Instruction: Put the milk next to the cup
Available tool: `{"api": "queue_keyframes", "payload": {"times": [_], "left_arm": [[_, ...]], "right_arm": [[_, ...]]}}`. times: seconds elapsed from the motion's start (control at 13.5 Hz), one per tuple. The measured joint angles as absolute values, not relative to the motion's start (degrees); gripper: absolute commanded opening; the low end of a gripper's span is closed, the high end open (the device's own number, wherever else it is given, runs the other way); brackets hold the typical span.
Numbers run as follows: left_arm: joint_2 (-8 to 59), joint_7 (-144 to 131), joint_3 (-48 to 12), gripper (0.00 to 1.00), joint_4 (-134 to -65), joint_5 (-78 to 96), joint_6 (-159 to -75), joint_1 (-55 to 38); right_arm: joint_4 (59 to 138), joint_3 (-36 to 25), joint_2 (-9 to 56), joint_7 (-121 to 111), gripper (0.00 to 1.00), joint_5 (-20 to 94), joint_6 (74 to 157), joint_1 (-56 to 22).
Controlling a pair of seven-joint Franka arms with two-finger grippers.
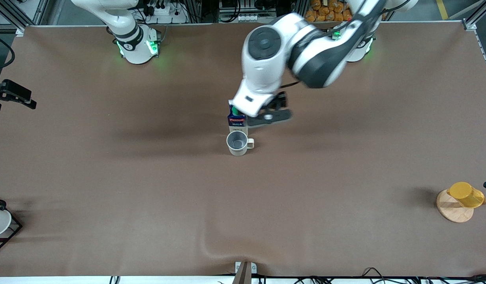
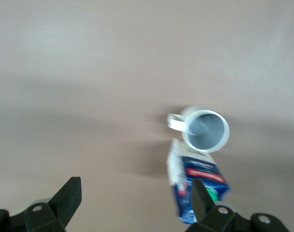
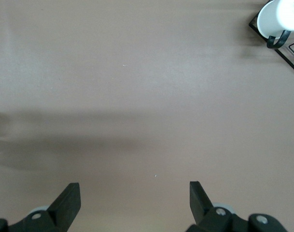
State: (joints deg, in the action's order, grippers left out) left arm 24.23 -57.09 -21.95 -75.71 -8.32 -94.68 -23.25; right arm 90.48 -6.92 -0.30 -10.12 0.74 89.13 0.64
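Milk carton (image 1: 237, 119) stands upright on the brown table (image 1: 108, 177), mid-table, touching or just beside the cream mug (image 1: 238, 143); can't tell which. Carton is the one farther from the front camera, mug nearer. Mug handle points toward the left arm's end of the table. Mug is upright, grey inside, looks empty.

Left gripper (image 1: 271, 111) is up in the air just beside the carton's top, on the side toward the left arm's end. Jaws spread wide, nothing between them. In the left wrist view the gripper (image 2: 136, 205) shows both black fingers (image 2: 64, 198) well apart, bare table in the gap; the carton (image 2: 197, 179) sits outside the gap, partly hidden by one finger, with the mug (image 2: 205, 128) right against it. Carton is not gripped. Green cap and red label visible on the carton.

Right gripper (image 3: 134, 203) is at the left edge of the front view; the right arm's base shows at the top. Right wrist view: fingers wide apart, holding nothing, over bare table. The right arm waits.

Also around: white cup (image 3: 277, 17) in a black wire rack (image 1: 8, 232) at the right arm's end, near the front camera. Yellow cup (image 1: 466, 194) on a round wooden stand (image 1: 454, 211) at the left arm's end, also near the camera.
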Motion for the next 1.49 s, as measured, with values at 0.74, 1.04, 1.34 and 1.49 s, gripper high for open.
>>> {"api": "queue_keyframes", "payload": {"times": [0.74, 1.04, 1.34, 1.49], "left_arm": [[3.89, -28.99, -21.75, 1.0, -83.41, -6.43, -85.19, 2.08], [-0.86, -15.22, -15.52, 1.0, -83.88, -2.14, -81.85, 3.71], [-2.1, -9.14, -11.83, 1.0, -82.49, 1.24, -76.5, 3.5], [-2.1, -4.67, -8.97, 1.0, -81.79, 2.28, -75.14, 3.21]], "right_arm": [[89.75, -7.03, 0.14, -10.11, 1.0, 0.86, 89.44, 0.84], [89.62, -7.08, 0.18, -10.11, 1.0, 0.86, 89.66, 0.86], [89.59, -7.06, 0.22, -10.11, 1.0, 0.87, 90.09, 0.86], [89.59, -7.05, 0.35, -10.11, 1.0, 0.88, 90.46, 0.86]]}}
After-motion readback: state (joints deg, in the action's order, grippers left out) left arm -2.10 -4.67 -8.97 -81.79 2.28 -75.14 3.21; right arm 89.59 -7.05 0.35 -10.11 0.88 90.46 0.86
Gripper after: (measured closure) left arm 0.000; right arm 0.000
